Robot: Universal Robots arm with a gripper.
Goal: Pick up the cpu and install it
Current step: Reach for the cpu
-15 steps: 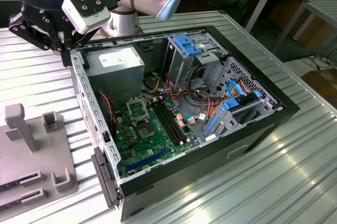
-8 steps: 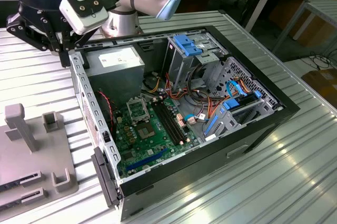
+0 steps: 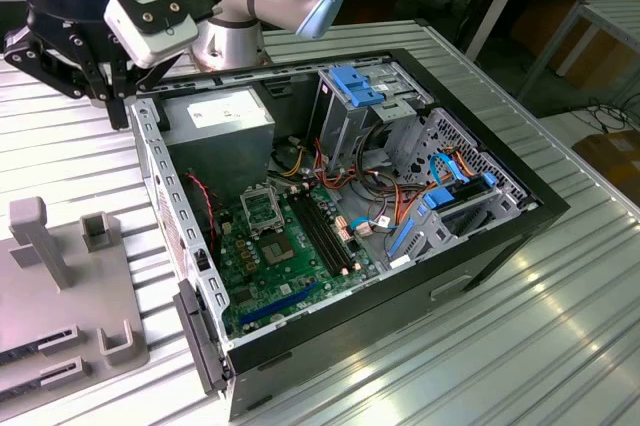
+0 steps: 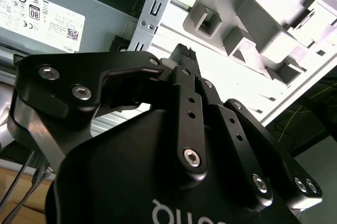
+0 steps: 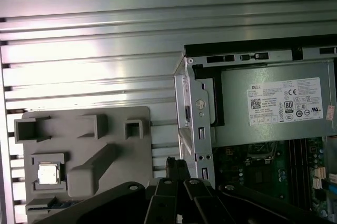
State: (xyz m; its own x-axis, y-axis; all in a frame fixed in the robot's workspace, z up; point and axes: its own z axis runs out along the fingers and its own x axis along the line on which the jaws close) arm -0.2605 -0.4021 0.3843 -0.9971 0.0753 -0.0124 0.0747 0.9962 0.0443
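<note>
In the first wrist view the cpu [image 5: 48, 173], a small pale silver square, lies in a recess of the grey fixture [image 5: 105, 129] on the ribbed table. The gripper [image 5: 176, 167] hangs in the air between that fixture and the computer case's side wall, apart from the cpu. Its fingers [image 4: 181, 58] look pressed together with nothing between them. In the exterior view the gripper [image 3: 115, 106] hovers over the case's corner at the view's left. The square socket frame [image 3: 262, 208] sits on the green motherboard [image 3: 280, 281] inside the open case.
The open black case [image 3: 480, 246] holds a grey power supply [image 3: 220, 116], blue drive brackets [image 3: 355, 86] and loose cables. The fixture [image 3: 40, 316] has upright posts near the exterior view's left edge. Workbenches stand behind the table.
</note>
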